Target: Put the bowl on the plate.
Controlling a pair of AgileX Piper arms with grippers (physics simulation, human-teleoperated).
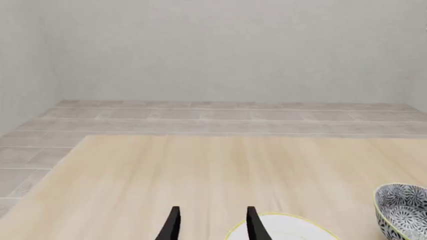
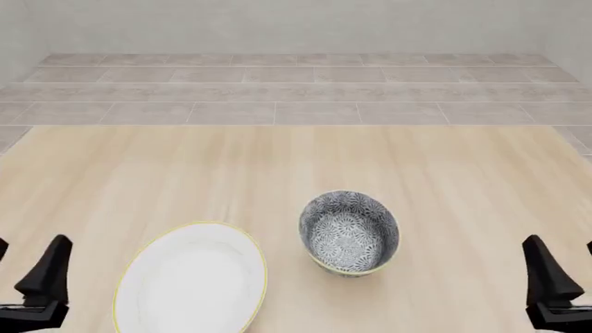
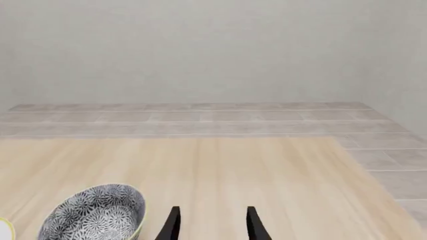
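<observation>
Front view: the bowl (image 2: 349, 232) stood upright on the bench (image 2: 277, 166), just right of the plate (image 2: 191, 279) and not touching it. Left hand (image 1: 211, 225) and right hand (image 3: 211, 225) hung low at the near corners, fingers apart, holding nothing, well apart from the bowl.

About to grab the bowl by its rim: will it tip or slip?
The bowl looks rigid and glazed, so its thin rim may slip between the fingers. It is deep on a narrow base, so a sideways push could tip it. It stands clear of the plate.
</observation>
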